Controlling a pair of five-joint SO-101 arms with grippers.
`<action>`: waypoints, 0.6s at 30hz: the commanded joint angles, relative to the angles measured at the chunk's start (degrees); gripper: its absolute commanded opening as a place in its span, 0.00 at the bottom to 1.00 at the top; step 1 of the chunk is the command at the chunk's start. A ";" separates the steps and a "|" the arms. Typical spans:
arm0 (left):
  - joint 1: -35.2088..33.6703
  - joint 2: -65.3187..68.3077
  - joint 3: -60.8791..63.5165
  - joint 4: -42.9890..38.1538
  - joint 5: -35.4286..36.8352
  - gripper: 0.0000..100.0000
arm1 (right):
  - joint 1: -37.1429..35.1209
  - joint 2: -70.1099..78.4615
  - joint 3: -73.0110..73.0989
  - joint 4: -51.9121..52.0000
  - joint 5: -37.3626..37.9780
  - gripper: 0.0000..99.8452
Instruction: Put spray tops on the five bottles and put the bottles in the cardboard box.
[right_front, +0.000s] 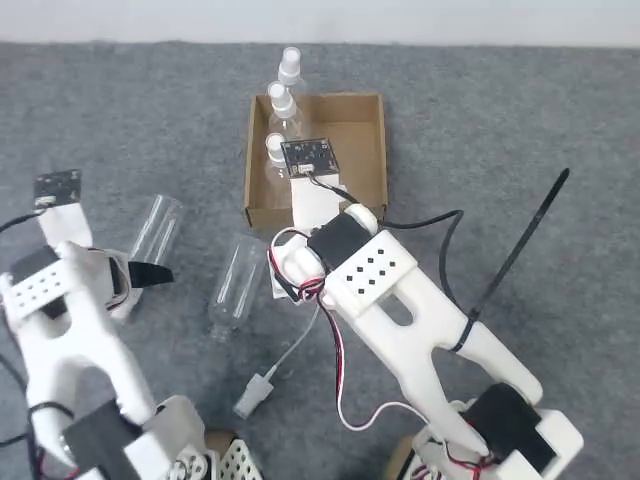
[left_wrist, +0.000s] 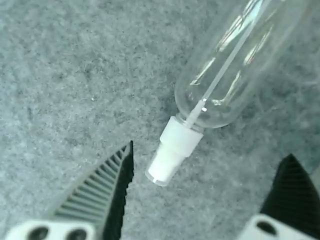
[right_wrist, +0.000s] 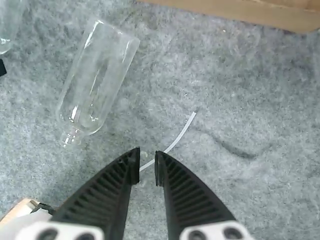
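Top-down view of two white robot arms on a grey carpet (right_front: 520, 120), w/ a cardboard box (right_front: 376, 150) at the far side. Three capped bottles (right_front: 283, 105) stand upright in a row along one wall of the box; can't tell if the farthest one is inside it.

The other two bottles lie on the carpet, apart from the box. The capped bottle (left_wrist: 240, 65) is near the L arm, w/ its spray top (left_wrist: 170, 155) fitted. The L gripper (left_wrist: 210, 150) hangs over it, jaws spread wide w/ one either side of the nozzle, holding nothing.

The open bottle (right_wrist: 95, 80) lies mid-carpet w/ a bare neck. The R gripper (right_wrist: 146, 152) sits just beside it, jaws fully shut. A thin dip tube (right_wrist: 175, 140) runs under the jaws but doesn't look clamped. It belongs to the loose spray top (right_front: 255, 395) lying nearer the arm bases.

Judgement: the job is approx. three-fifths boxed. The step in hand is the last spray top.
- **R arm:** needs a firm pinch on the tube or head, then has to thread the tube into the open neck. The bottle may roll, so it likely needs steadying.
- **L arm:** needs to close on the capped bottle and carry it to the box.
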 joint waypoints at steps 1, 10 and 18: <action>1.58 1.32 -3.30 -1.32 -1.49 0.41 | 0.84 -0.57 -0.44 -1.10 -0.79 0.01; 3.60 8.18 -3.12 -5.19 -1.41 0.41 | 0.84 -0.57 -0.44 -1.10 -0.70 0.01; 3.60 16.26 -6.29 -7.82 -1.14 0.41 | 0.84 -0.57 -0.44 -1.10 -0.44 0.01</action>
